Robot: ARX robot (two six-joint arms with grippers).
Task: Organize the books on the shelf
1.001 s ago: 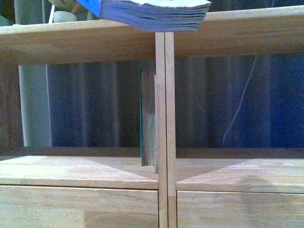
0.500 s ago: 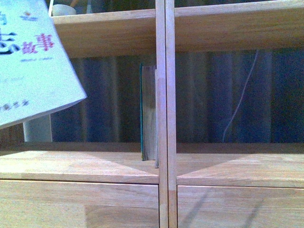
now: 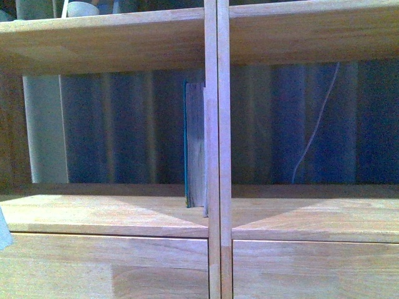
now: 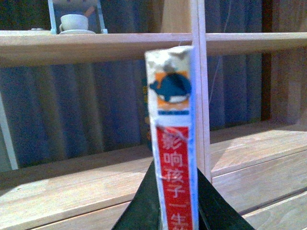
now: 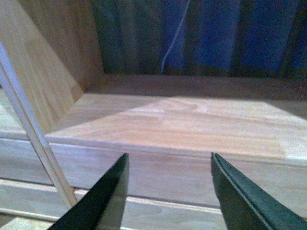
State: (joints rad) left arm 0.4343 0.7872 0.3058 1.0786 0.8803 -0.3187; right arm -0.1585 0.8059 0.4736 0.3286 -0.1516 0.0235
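The thin book with the white spine (image 4: 171, 105) stands upright in the left wrist view, with a red band and a whale emblem on it. My left gripper (image 4: 176, 172) is shut on its lower part, in front of the shelf (image 3: 216, 156). The taller teal book (image 3: 194, 149) stands in the left compartment, against the centre divider, and shows behind the held spine as the teal book (image 4: 145, 110). My right gripper (image 5: 168, 158) is open and empty, facing the right compartment's board (image 5: 182, 120). Neither gripper shows in the front view.
A white cup on a saucer (image 4: 73, 22) sits on the shelf board above the left compartment. A thin white cable (image 3: 315, 131) hangs behind the right compartment, before a dark blue pleated backdrop. Plain drawer fronts (image 3: 106, 268) lie below the boards.
The held book has swept down across the front view, from the top edge, past the left side, and out; only a pale corner shows at the lower left edge now.
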